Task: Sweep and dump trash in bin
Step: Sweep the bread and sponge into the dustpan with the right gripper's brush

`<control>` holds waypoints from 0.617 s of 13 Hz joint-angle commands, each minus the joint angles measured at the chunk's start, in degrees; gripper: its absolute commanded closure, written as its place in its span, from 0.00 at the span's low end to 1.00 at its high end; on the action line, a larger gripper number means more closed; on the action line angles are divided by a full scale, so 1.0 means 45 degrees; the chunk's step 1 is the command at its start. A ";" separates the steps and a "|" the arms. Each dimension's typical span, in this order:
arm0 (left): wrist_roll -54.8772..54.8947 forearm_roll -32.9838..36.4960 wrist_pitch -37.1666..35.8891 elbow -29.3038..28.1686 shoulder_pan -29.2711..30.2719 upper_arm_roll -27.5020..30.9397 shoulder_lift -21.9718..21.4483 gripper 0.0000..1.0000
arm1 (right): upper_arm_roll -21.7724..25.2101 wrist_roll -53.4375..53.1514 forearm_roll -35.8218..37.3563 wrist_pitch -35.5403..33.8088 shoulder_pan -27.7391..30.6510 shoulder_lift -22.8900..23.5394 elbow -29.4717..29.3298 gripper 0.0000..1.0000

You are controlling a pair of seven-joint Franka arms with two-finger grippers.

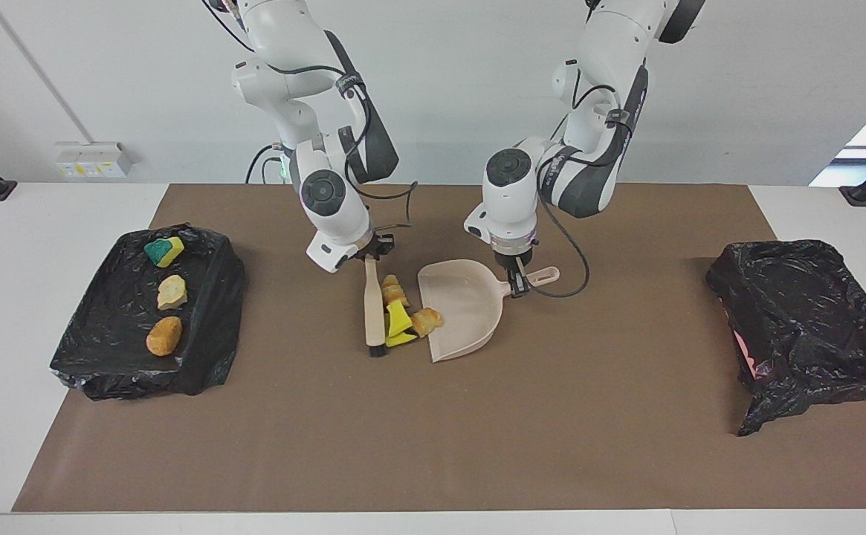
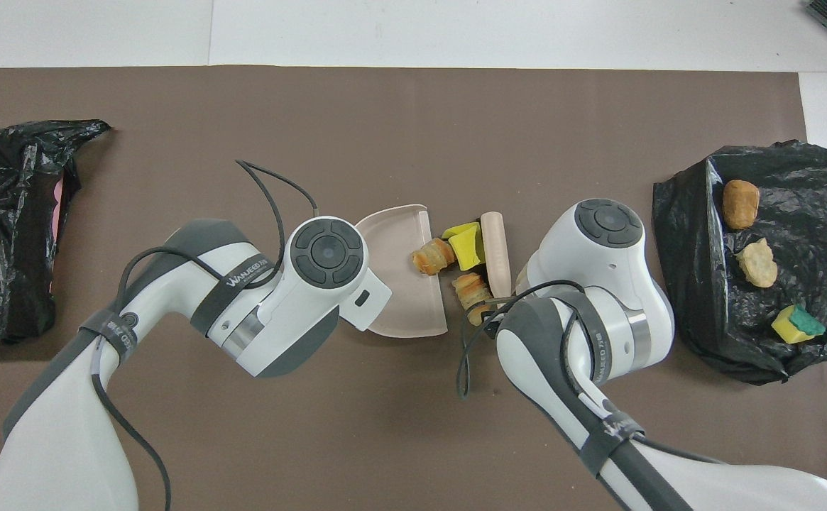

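A plain brown mat [image 1: 433,431] covers the white surface [image 1: 24,245]. Beige dustpan [image 1: 462,308] and beige brush [image 1: 373,305] flank bright yellow sponge pieces [image 1: 398,319] and orange-brown chunks [image 1: 427,321]. A glossy black bag [image 1: 202,297] holds a green-backed yellow sponge [image 1: 164,251], a pale tan chunk [image 1: 172,292] and an orange-brown one [image 1: 164,336]. The second black bag [image 1: 804,312] shows pink at its edge.

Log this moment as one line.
left tool: holds dustpan | right tool: holds brush | three scraps between | three in bin

Brown-matted table [image 1: 433,446] with two black-bagged bins [image 1: 202,357], dustpan [image 1: 462,312], brush [image 1: 373,308], scraps [image 1: 399,319].
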State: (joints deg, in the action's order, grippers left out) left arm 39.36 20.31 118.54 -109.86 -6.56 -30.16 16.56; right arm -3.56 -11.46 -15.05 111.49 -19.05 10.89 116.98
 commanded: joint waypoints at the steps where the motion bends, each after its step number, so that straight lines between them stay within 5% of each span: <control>1: -0.0386 -0.0197 0.0278 -0.0900 -0.0125 0.0140 -0.0750 1.00 | -0.0029 -0.0363 -0.1338 0.0537 -0.0530 0.0061 0.0058 1.00; 8: -0.0271 -0.0197 0.0609 -0.1134 0.0012 0.0121 -0.0750 1.00 | -0.0029 0.0612 -0.6320 0.0461 -0.0436 0.0178 -0.0332 1.00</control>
State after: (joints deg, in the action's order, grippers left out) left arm 37.90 20.21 119.52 -111.99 -6.51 -30.04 15.42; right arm -3.45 -10.78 -39.44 113.50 -21.96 11.12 116.61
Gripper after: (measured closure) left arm 0.683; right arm 0.731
